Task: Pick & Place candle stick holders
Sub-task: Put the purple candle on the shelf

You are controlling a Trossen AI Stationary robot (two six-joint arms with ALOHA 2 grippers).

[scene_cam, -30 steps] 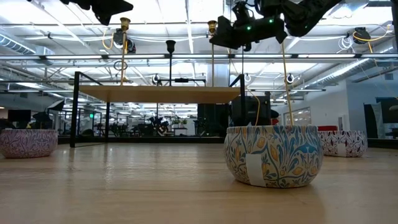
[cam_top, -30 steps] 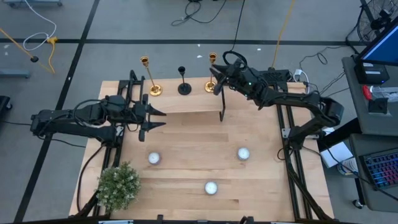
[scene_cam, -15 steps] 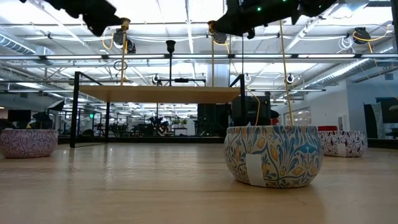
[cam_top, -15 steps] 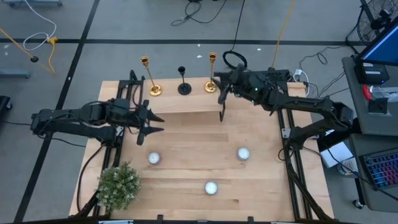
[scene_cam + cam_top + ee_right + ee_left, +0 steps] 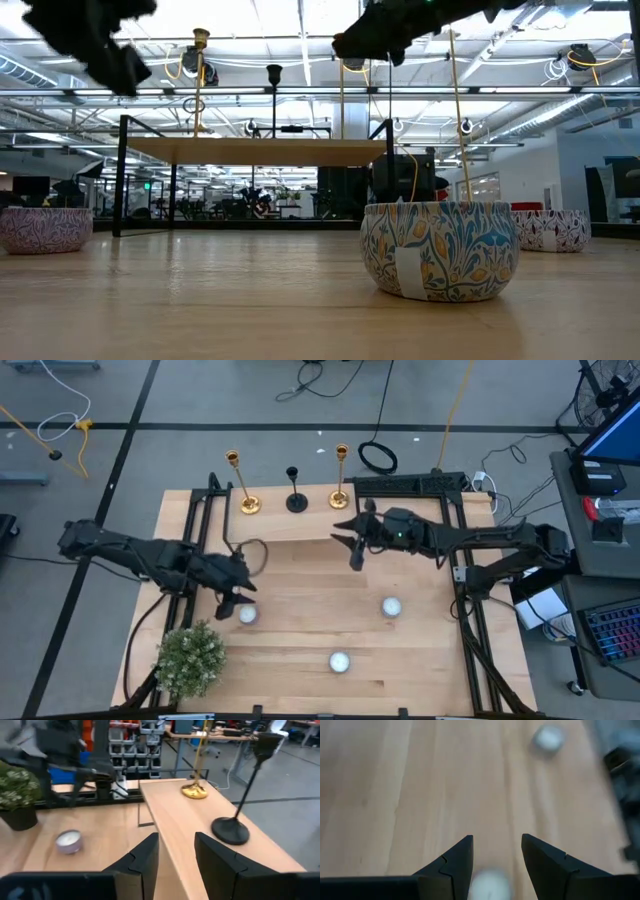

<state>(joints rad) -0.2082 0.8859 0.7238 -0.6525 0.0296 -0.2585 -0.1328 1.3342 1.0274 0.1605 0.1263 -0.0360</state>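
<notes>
Both arms just backed off the shelf, nothing grabbed yet.

My left gripper (image 5: 238, 600) dropped over a small white tealight (image 5: 247, 615), fingers apart, empty. Right gripper (image 5: 350, 538) retreated, spread, empty. Gold, black, gold candlesticks (image 5: 291, 490) untouched on the far shelf.

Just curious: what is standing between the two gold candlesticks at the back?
In the high view, the shorter black candlestick stands between the left gold candlestick and the right gold candlestick, on the raised shelf.

Open right claw (image 5: 176, 851) before raised shelf (image 5: 200, 825) with black candlestick (image 5: 239, 795), gold candlestick (image 5: 196, 780).
</notes>
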